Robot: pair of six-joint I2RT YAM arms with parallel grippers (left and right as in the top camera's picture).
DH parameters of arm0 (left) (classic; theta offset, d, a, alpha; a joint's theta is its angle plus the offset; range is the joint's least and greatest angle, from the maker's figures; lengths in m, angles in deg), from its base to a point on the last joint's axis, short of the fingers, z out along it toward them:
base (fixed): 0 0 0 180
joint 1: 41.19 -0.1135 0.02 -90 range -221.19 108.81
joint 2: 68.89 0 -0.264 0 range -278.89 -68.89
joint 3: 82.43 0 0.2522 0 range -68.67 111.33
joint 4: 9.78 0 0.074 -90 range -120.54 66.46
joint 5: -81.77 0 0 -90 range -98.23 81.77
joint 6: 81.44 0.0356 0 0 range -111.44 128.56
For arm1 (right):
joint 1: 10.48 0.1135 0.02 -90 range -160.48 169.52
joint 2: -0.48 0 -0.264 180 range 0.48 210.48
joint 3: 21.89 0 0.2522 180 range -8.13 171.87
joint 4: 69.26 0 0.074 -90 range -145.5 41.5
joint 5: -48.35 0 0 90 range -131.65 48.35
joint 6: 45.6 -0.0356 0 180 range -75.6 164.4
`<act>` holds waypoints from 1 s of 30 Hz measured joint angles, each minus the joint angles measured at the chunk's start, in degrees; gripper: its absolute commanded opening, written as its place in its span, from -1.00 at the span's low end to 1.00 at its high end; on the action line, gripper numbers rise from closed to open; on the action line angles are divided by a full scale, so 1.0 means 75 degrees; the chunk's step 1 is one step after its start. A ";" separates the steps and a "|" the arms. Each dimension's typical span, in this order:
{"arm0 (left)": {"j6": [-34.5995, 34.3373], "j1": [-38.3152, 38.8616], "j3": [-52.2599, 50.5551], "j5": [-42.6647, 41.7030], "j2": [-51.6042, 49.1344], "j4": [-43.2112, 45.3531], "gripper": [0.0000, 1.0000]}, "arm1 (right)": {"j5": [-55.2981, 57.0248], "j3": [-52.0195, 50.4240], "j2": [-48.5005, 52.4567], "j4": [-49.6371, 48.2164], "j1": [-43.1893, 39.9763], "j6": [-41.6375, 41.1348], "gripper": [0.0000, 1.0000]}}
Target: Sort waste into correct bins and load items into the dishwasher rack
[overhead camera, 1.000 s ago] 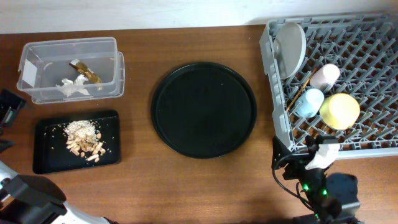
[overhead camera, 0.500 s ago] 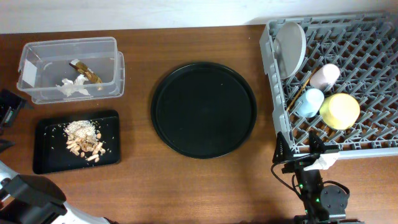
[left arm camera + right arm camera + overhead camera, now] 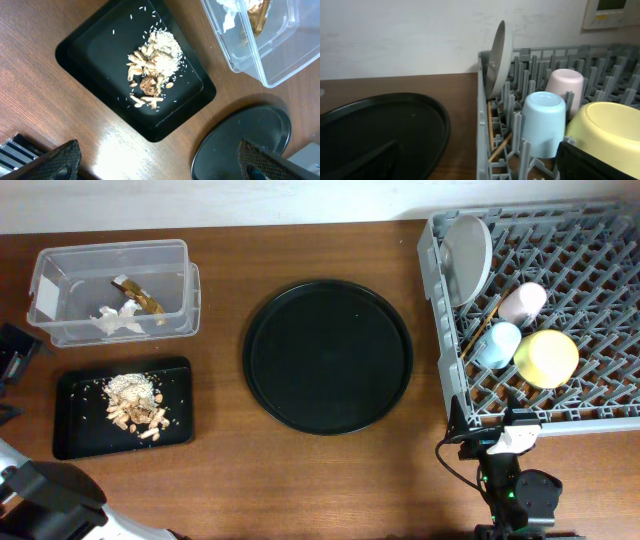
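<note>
Fingers of the left gripper (image 3: 159, 150) are spread wide with nothing between them, hanging above the left side of the desk (image 3: 220, 480). The flat black tray (image 3: 90, 35) lies just ahead of the tips. Food scraps (image 3: 152, 70) are heaped in the tray's middle, with loose grains scattered round the heap. Beyond the tray, toward the far-left corner, the clear box (image 3: 287, 60) holds the crumpled tissue (image 3: 118, 318) and the gold-brown wrapper (image 3: 140, 295), side by side on its floor. A white label (image 3: 43, 297) is on the box's left end. Box and tray sit near each other, not touching.

The right gripper (image 3: 477, 147) is equally wide and empty. It sits low at the desk's near edge and faces the near-left corner of the dishwasher rack (image 3: 440, 350), whose grey wall stands between the fingers and the load.

- Inside, the yellow-green bowl (image 3: 605, 132) is closest.
- The blue cup (image 3: 544, 122) is just beside the bowl, on its left.
- The pink cup (image 3: 565, 90) is right behind the blue one.
- The plate (image 3: 499, 55) stands on edge at the rack's far-left corner, leaning on the wall.
- The chopsticks (image 3: 492, 135) slant among the pegs along the left wall, between plate and blue cup.

The round black tray (image 3: 328, 355) sits mid-desk, between the bins and the rack — well apart from both grippers.

The desk is brown wood. A white wall (image 3: 395, 35) runs behind its far edge, with a pale panel (image 3: 610, 12) mounted above the rack.
</note>
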 measured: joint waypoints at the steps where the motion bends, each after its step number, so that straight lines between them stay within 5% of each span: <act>1: 0.0003 0.0000 0.0000 0.0000 0.0000 0.0000 0.99 | -0.0012 0.0000 0.0000 0.0000 -0.0023 0.0026 0.97; 30: 0.0000 0.0000 0.0000 0.0000 0.0000 0.0000 0.99 | 0.0050 0.0000 0.0000 0.0000 -0.0227 0.0017 0.97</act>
